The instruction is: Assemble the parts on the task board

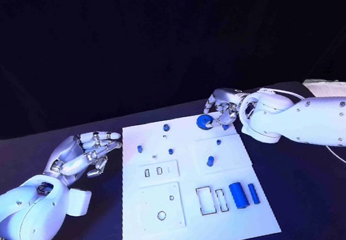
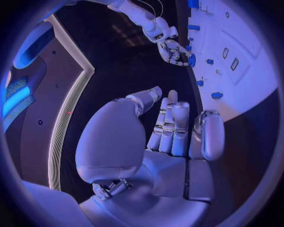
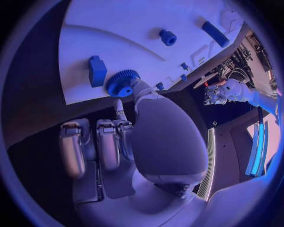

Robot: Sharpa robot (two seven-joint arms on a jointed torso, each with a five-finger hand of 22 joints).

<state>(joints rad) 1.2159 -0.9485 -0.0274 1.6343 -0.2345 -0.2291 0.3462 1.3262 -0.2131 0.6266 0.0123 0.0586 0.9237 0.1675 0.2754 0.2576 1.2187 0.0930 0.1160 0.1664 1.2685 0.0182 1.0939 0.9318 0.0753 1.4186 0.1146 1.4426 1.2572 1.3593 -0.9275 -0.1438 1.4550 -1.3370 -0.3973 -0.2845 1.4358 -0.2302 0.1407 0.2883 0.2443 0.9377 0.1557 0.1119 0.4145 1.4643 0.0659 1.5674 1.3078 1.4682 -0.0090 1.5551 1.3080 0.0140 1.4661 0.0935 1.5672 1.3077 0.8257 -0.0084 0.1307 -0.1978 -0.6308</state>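
The white board [image 1: 196, 214] lies in the middle of the black desk [image 1: 327, 207], with small blue parts scattered over it.

The right hand [image 1: 225, 111] reaches in at the far right corner of the board. Its fingers [image 1: 215, 102] curl around a round blue gear [image 1: 204, 121] with a toothed edge; in the right wrist view the gear [image 3: 122, 82] sits at the tip of the thumb, with another finger touching it from below, so the hand pinches it. Whether the gear rests on the board or is lifted just above it, I cannot tell. A small blue block [image 3: 97, 70] stands just beside the gear in that view, and a short blue peg [image 3: 167, 37] stands farther off on the board.

The left hand [image 1: 86, 154] is over the desk just beside the board's left edge, toward the far end. It holds nothing; its fingers [image 2: 172, 127] are loosely curled and slightly apart, with the thumb set away from them.

Near the board's right side, toward the robot, a thick blue cylinder [image 1: 237, 195] and a thinner blue bar [image 1: 253, 193] lie side by side next to two rectangular slots [image 1: 206, 200]. Another small blue piece [image 1: 210, 161] stands near the board's middle, and a few tiny blue pegs [image 1: 140, 148] dot the far half.
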